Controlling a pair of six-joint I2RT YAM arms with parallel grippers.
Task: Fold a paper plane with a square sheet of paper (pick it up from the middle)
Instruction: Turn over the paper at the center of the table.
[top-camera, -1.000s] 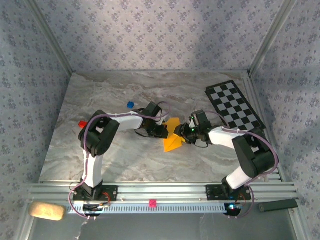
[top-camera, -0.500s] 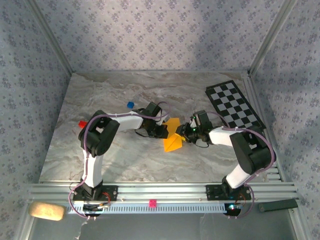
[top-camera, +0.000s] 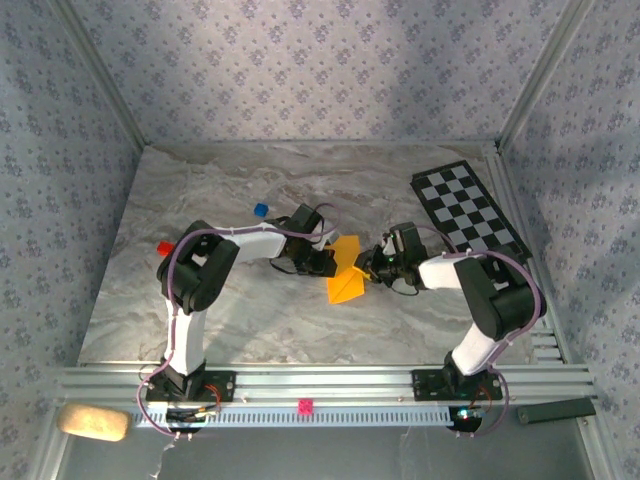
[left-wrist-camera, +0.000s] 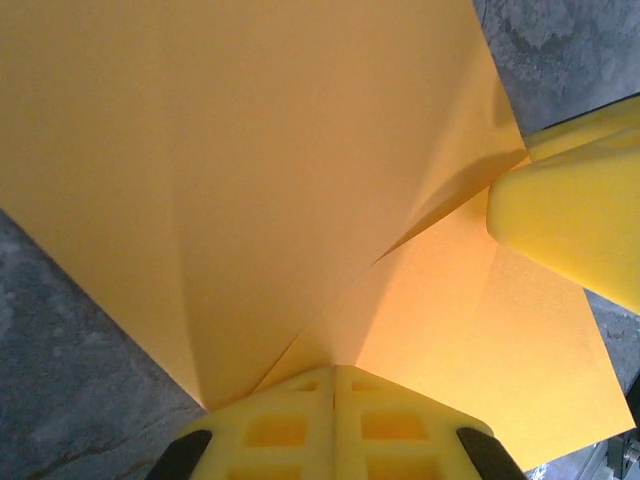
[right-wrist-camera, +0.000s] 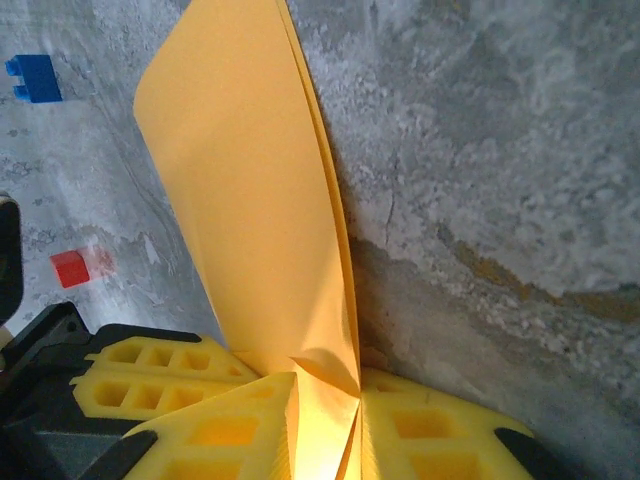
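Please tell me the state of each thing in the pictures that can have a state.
square sheet of paper: creased and folded, pinched at one side
left gripper: shut on the paper
right gripper: closing on the paper
blue cube: lying free, untouched
red cube: lying free, untouched
checkered board: lying flat, untouched

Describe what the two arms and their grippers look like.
The left arm and right arm both have white links and black joints, with a lilac cable looped alongside each. Their bases sit on a silver rail. The fingers are bright yellow blocks with rectangular cut-outs, tapering to wedge tips.
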